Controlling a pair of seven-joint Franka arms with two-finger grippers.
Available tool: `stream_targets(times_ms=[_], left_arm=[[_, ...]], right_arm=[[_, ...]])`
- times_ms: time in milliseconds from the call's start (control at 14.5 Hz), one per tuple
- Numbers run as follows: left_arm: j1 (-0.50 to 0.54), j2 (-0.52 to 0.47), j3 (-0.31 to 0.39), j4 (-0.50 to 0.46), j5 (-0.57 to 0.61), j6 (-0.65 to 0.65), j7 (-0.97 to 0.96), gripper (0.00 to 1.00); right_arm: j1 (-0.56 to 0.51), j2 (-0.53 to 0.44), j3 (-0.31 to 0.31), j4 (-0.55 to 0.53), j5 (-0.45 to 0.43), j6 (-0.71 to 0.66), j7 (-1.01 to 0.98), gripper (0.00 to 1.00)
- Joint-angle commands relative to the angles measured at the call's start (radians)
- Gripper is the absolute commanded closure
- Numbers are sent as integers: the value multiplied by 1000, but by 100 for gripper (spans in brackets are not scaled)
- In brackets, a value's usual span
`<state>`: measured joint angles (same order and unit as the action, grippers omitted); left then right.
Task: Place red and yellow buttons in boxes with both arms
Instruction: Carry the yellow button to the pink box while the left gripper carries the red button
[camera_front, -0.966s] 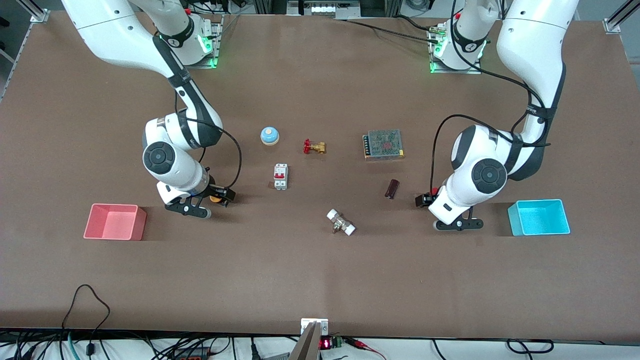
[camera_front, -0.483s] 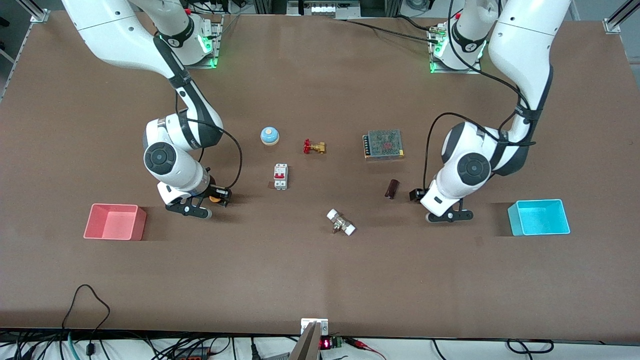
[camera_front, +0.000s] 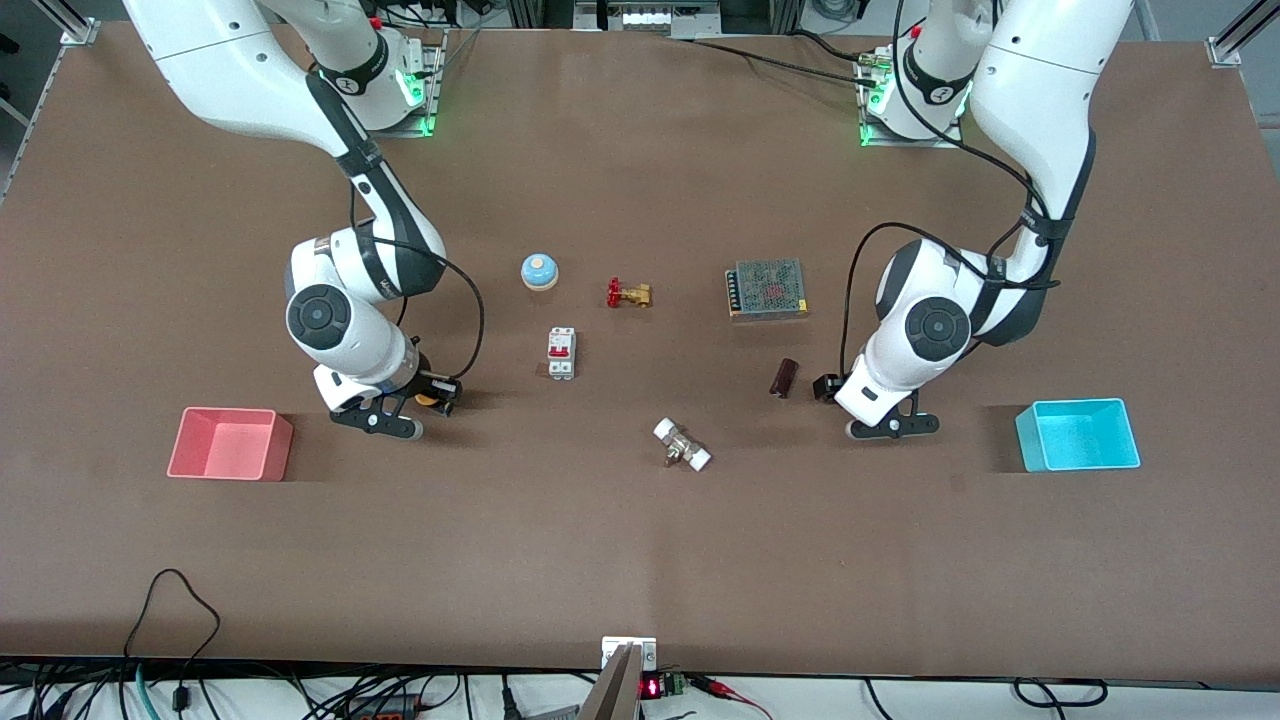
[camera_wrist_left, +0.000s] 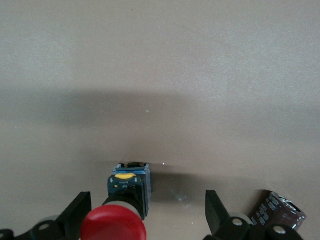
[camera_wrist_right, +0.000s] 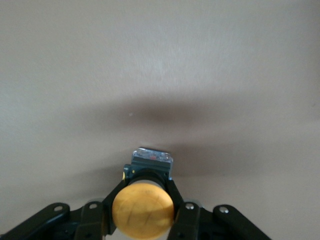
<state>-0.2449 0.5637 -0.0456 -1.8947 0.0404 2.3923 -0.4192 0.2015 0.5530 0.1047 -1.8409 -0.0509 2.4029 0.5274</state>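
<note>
My right gripper (camera_front: 432, 394) is shut on the orange-yellow button (camera_front: 429, 398), low over the table beside the pink box (camera_front: 228, 444). In the right wrist view the fingers (camera_wrist_right: 176, 206) clamp the black body just under the yellow cap (camera_wrist_right: 143, 210). My left gripper (camera_front: 826, 388) is open, low over the table between a dark cylinder and the cyan box (camera_front: 1078, 435). In the left wrist view the red button (camera_wrist_left: 114, 227) lies on the table between the open fingers (camera_wrist_left: 215, 215), close to one finger, not gripped. The red button is hidden in the front view.
A dark brown cylinder (camera_front: 784, 377) lies right beside the left gripper and also shows in the left wrist view (camera_wrist_left: 277, 215). A white-ended fitting (camera_front: 682, 445), a red-and-white breaker (camera_front: 561, 353), a blue bell (camera_front: 539, 270), a brass valve (camera_front: 628, 294) and a meshed power supply (camera_front: 767, 289) lie mid-table.
The left arm's hand has moved away from the cyan box toward the dark cylinder. The right gripper has stayed nearly still, shut on the yellow button.
</note>
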Motion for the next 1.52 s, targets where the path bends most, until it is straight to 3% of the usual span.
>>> stream_targets(times_ms=[0, 207, 276, 552, 759, 1103, 1448], left_arm=[[3, -33, 9, -44, 22, 13, -9, 0], [10, -33, 12, -49, 45, 16, -3, 9], [10, -31, 12, -49, 47, 19, -3, 15], [10, -30, 12, -50, 47, 28, -3, 63], [7, -37, 10, -49, 59, 27, -3, 83], [41, -79, 13, -15, 59, -17, 42, 86], [192, -77, 13, 182, 59, -272, 311, 86]], right_arm=[[-39, -83, 4, 49, -3, -141, -96, 77], [-92, -131, -3, 164, 2, -344, -260, 77], [-120, -139, -5, 196, 2, -390, -315, 76], [-253, -145, -5, 261, 35, -447, -498, 76], [-316, -134, -7, 262, 37, -438, -549, 76], [-366, -71, -14, 295, 26, -420, -616, 76], [-378, -42, -16, 293, 23, -367, -647, 76]])
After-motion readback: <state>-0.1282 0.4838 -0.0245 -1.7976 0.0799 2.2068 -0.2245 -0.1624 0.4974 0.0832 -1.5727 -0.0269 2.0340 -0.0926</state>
